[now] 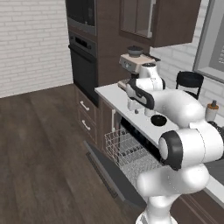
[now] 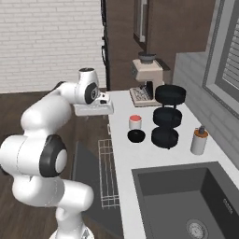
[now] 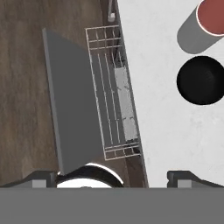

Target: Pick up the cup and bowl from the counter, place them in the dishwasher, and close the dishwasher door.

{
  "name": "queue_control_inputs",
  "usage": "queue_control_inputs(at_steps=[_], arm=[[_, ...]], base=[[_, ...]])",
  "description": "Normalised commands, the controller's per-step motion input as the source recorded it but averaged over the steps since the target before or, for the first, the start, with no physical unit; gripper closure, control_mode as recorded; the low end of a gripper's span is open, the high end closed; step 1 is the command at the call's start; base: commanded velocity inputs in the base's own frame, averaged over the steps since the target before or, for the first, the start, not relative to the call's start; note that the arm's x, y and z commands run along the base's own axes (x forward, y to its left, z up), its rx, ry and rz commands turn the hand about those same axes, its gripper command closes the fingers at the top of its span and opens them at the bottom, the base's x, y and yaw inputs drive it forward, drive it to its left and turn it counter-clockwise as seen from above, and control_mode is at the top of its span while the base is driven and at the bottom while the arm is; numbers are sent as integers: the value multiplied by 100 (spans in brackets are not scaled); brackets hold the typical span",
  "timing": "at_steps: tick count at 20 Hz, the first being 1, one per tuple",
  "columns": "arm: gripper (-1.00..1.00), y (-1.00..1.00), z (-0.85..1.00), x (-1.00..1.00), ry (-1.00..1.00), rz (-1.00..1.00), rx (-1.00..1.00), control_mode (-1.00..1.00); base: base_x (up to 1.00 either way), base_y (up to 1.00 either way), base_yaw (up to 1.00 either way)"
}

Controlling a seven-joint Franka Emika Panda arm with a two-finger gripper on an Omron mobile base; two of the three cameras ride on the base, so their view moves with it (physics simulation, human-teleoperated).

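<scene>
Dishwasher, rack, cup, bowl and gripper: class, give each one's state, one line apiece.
dishwasher door: dropped fully open.
wire rack: pulled out over the door, empty.
cup: upright on the counter.
bowl: upright beside the cup, empty.
gripper: open, holding nothing.

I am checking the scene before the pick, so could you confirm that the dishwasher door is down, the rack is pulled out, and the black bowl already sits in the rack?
Not quite: the bowl is on the counter, beside the cup, as the hand view shows. The dishwasher door is down and the rack is pulled out, holding no dishes.
</scene>
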Motion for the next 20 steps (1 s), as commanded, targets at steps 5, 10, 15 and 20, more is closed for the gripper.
queue_control_inputs(at_steps=[5,10,15,20], arm=[[-100,-10,-3,47,0,0,-11,-100],[-100,-25,-7,40,0,0,-9,-100],[-100,-53,-41,40,0,0,-1,-100],[-100,-26,-42,56,0,4,0,-100]], base=[[0,0,0],[0,0,0],[0,0,0],[0,0,0]])
